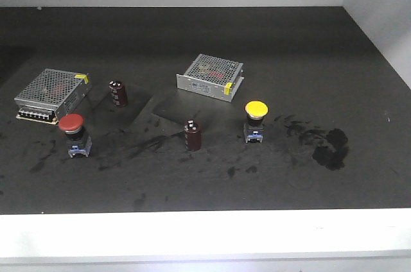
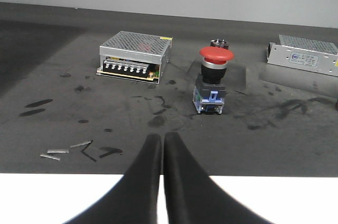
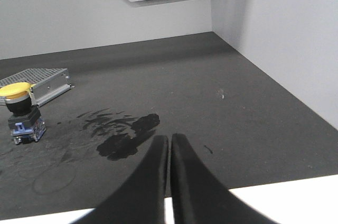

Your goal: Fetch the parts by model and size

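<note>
Left gripper (image 2: 161,138): fingers pressed together, nothing between them, hanging over the near edge of the table (image 1: 359,60).
Right gripper (image 3: 169,139): also closed tight and empty.
Red switch (image 2: 214,81): upright at 1 o'clock from our left gripper, well apart from it. In the front view it sits at 9 o'clock from the near capacitor (image 1: 192,135).
Yellow switch (image 3: 21,113): upright at 10 o'clock from our right gripper, well apart from it, at 2 o'clock from that same capacitor.
Risk, tipping: we judge both switches top-heavy under their wide caps. A closed or off-centre finger arriving would knock one over.
Risk, wrong part: the far capacitor (image 2: 219,43) stands just behind the red switch. Reaching too deep could close on it instead.
Risk, crowding: the right metal box (image 3: 39,84) lies close behind the yellow switch and could catch a finger.
Containers: we see no bin or tray. The left metal box (image 1: 51,91) and its twin are closed, and we cannot see what they hold.
</note>
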Motion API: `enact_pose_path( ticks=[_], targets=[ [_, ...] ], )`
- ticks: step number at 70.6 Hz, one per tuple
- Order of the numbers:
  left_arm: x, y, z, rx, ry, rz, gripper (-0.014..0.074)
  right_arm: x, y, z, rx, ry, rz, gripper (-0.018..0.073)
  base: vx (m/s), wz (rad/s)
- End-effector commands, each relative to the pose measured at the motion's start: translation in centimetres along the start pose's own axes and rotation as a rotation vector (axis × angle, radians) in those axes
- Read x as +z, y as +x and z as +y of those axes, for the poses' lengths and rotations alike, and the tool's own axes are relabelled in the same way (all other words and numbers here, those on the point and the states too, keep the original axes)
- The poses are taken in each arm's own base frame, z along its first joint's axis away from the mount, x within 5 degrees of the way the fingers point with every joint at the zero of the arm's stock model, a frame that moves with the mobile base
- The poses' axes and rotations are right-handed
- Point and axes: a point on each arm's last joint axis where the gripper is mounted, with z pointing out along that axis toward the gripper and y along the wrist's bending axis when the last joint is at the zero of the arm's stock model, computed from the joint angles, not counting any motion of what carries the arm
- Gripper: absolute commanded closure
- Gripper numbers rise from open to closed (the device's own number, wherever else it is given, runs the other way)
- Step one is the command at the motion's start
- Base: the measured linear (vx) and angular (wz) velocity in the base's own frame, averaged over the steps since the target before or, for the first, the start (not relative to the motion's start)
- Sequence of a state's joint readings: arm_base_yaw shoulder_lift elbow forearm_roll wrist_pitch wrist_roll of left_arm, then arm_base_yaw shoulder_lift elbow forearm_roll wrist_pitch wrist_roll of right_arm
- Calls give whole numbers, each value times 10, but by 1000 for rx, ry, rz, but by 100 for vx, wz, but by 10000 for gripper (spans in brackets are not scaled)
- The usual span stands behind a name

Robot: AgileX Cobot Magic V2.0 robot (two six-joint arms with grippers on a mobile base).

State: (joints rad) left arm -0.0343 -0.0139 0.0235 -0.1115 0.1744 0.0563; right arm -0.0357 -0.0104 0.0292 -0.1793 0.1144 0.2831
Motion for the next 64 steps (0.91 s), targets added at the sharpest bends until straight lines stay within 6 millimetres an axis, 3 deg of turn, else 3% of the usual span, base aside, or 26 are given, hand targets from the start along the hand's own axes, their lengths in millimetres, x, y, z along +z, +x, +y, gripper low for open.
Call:
enact_pose_path(
  ticks=[1, 64],
  targets=[
    [-1, -8, 0, -11, -1, -81, 603, -1, -5, 2, -10, -21, -82, 564, 0, 0],
    [-1, -8, 0, -11, -1, -81, 603, -1, -5, 2, -10, -21, -82, 564, 0, 0]
  ],
)
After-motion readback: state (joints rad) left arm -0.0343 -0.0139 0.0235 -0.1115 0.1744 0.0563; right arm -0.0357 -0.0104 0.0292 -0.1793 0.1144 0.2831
